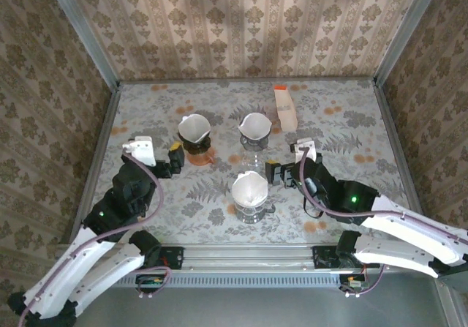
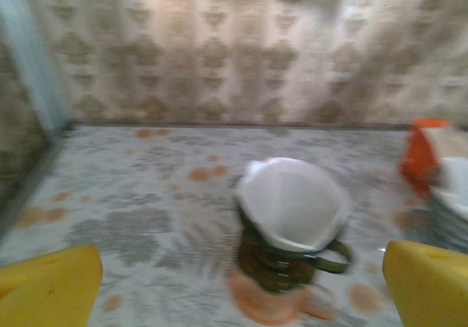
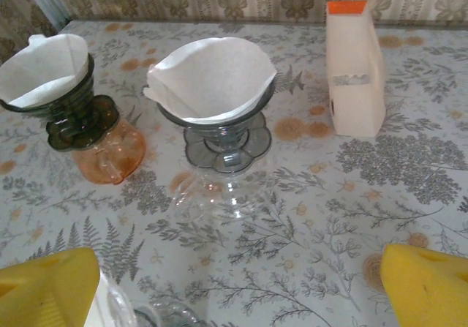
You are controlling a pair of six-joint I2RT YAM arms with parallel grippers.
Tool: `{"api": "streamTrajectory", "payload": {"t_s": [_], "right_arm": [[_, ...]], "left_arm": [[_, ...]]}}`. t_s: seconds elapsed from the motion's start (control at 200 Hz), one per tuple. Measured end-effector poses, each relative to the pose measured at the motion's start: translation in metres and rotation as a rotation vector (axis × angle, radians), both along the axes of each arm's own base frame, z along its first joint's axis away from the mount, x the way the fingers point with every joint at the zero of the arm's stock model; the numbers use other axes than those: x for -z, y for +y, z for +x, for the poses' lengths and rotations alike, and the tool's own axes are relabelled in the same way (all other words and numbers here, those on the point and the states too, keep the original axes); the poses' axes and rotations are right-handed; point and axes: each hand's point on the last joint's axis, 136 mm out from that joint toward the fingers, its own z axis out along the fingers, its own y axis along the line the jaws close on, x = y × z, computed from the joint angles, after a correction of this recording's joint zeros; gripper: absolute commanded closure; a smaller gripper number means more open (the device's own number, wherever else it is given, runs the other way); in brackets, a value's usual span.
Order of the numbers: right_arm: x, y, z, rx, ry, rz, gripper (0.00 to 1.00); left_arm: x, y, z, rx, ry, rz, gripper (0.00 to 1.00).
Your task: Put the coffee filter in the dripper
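The left end effector (image 1: 172,162) and right end effector (image 1: 282,171) both stand wide and empty. A white paper cone filter (image 3: 212,74) sits in the smoky-grey ribbed dripper (image 3: 219,133) on the floral counter (image 3: 409,159), seemingly seated evenly. Best to retreat straight back without brushing the paper.

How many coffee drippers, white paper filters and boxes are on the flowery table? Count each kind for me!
Drippers: 3
Paper filters: 3
Box: 1
Total: 7
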Motion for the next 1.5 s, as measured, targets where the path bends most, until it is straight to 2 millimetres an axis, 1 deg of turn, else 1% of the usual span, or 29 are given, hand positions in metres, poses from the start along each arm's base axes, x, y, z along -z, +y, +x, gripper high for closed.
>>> {"api": "streamTrajectory", "payload": {"t_s": [0.085, 0.14, 0.225, 0.325, 0.4, 0.565, 0.665, 0.845, 0.94, 1.05, 1.16, 1.255, 1.345, 1.405, 1.5], "right_arm": [[0.003, -0.006, -0.001, 0.015, -0.016, 0.006, 0.0], [0.004, -0.011, -0.001, 0.021, -0.026, 0.008, 0.0], [0.004, -0.018, -0.003, 0.033, -0.043, 0.016, 0.0], [0.001, -0.026, -0.004, 0.054, -0.066, 0.037, 0.0], [0.0, -0.031, -0.005, 0.063, -0.076, 0.051, 0.0], [0.004, -0.036, -0.007, 0.066, -0.082, 0.058, 0.0], [0.005, -0.04, -0.009, 0.072, -0.084, 0.062, 0.0], [0.005, -0.053, -0.014, 0.095, -0.105, 0.1, 0.0], [0.012, -0.058, -0.018, 0.094, -0.114, 0.115, 0.0], [0.023, -0.061, -0.02, 0.095, -0.108, 0.107, 0.0], [0.027, -0.061, -0.019, 0.095, -0.102, 0.091, 0.0], [0.032, -0.06, -0.018, 0.097, -0.093, 0.061, 0.0], [0.037, -0.061, -0.016, 0.106, -0.082, 0.032, 0.0], [0.037, -0.063, -0.014, 0.122, -0.084, 0.023, 0.0], [0.037, -0.072, -0.01, 0.167, -0.093, 0.01, 0.0]], "left_arm": [[0.013, 0.027, 0.014, -0.125, 0.035, 0.032, 0.0], [0.023, 0.041, 0.024, -0.183, 0.063, 0.04, 0.0], [0.044, 0.061, 0.042, -0.261, 0.133, 0.055, 0.0], [0.073, 0.078, 0.063, -0.321, 0.225, 0.068, 0.0], [0.096, 0.09, 0.075, -0.359, 0.276, 0.072, 0.0], [0.143, 0.111, 0.087, -0.41, 0.338, 0.108, 0.0], [0.164, 0.112, 0.096, -0.402, 0.353, 0.142, 0.0], [0.178, 0.111, 0.118, -0.384, 0.292, 0.184, 0.0], [0.19, 0.115, 0.126, -0.389, 0.275, 0.201, 0.0], [0.2, 0.115, 0.135, -0.378, 0.249, 0.215, 0.0], [0.211, 0.114, 0.14, -0.359, 0.248, 0.215, 0.0], [0.214, 0.113, 0.146, -0.335, 0.252, 0.214, 0.0], [0.209, 0.108, 0.151, -0.301, 0.223, 0.197, 0.0], [0.204, 0.105, 0.153, -0.28, 0.166, 0.182, 0.0], [0.215, 0.104, 0.147, -0.264, 0.179, 0.182, 0.0]]}}
